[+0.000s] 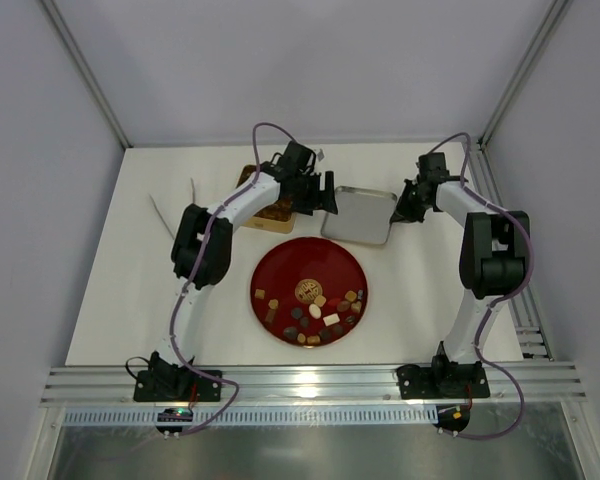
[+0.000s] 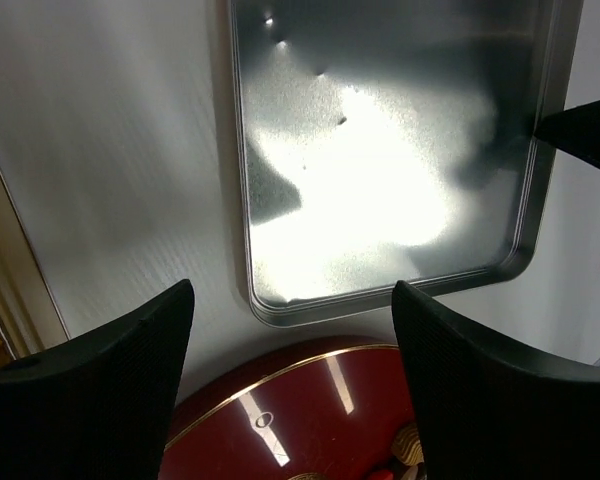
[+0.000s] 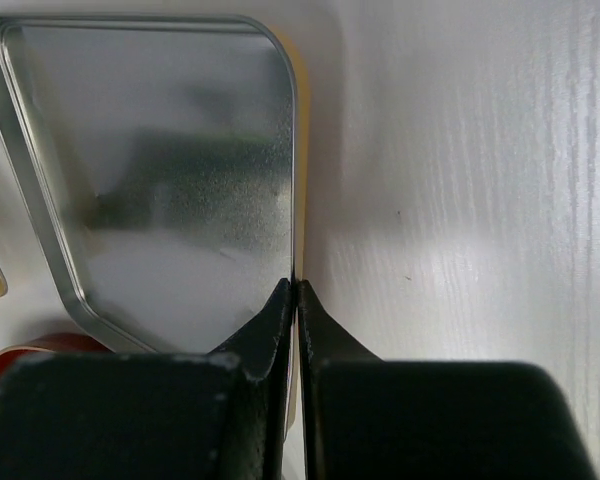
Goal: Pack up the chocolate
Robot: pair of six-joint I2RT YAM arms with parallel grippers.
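The chocolate (image 1: pixel 315 312), several small brown, caramel and cream sweets, lies on the near half of the round dark-red plate (image 1: pixel 310 262). A shallow square tin (image 1: pixel 360 214) with a bare silver inside lies behind the plate. My right gripper (image 1: pixel 400 212) is shut on the tin's right wall; in the right wrist view its tips (image 3: pixel 295 283) pinch the thin rim of the tin (image 3: pixel 160 150). My left gripper (image 1: pixel 315 195) is open and empty above the tin's left edge. The left wrist view shows the tin (image 2: pixel 380 150), the plate's far rim (image 2: pixel 310 410) and one ridged sweet (image 2: pixel 410 445).
A gold square piece with a brown print (image 1: pixel 270 210) lies left of the tin, partly under my left arm. A thin white strip (image 1: pixel 165 215) lies further left. White walls and frame posts enclose the table; a rail runs along its right edge.
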